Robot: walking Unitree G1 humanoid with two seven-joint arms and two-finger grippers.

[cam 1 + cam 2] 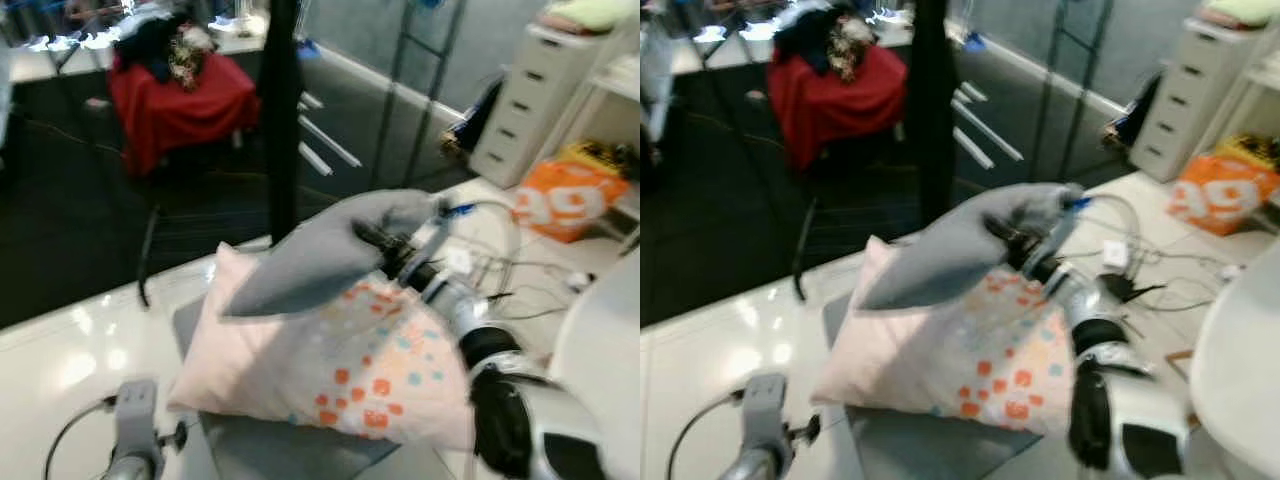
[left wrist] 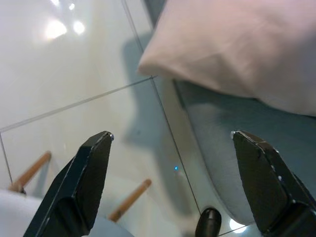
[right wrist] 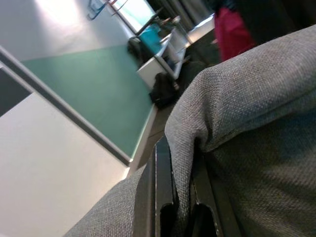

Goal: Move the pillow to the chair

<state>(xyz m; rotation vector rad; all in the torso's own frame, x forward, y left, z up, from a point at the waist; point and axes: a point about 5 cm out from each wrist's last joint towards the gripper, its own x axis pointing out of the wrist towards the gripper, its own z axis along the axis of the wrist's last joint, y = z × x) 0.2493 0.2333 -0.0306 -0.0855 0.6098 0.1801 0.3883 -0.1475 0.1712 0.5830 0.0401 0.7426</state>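
Note:
A pillow (image 1: 350, 360) lies on the grey chair seat (image 1: 270, 445); it is pale pink with orange and blue dots. A separate grey pillow (image 1: 320, 250) is held over the top. My right gripper (image 1: 375, 240) is shut on a pinch of this grey pillow's fabric, and the right wrist view shows the cloth squeezed between the black fingers (image 3: 165, 173). My left gripper (image 2: 172, 134) is open low at the front left, just off the seat's edge (image 2: 232, 143), with the pink pillow's corner (image 2: 237, 44) beyond its fingertips.
Glossy white floor (image 1: 70, 340) surrounds the chair, and white furniture with wooden legs (image 2: 129, 200) stands beside it. A black post (image 1: 282, 110) and a red-draped seat (image 1: 180, 95) stand on dark carpet behind. A white drawer unit (image 1: 530, 100), an orange bag (image 1: 565, 200) and cables (image 1: 500, 270) sit at right.

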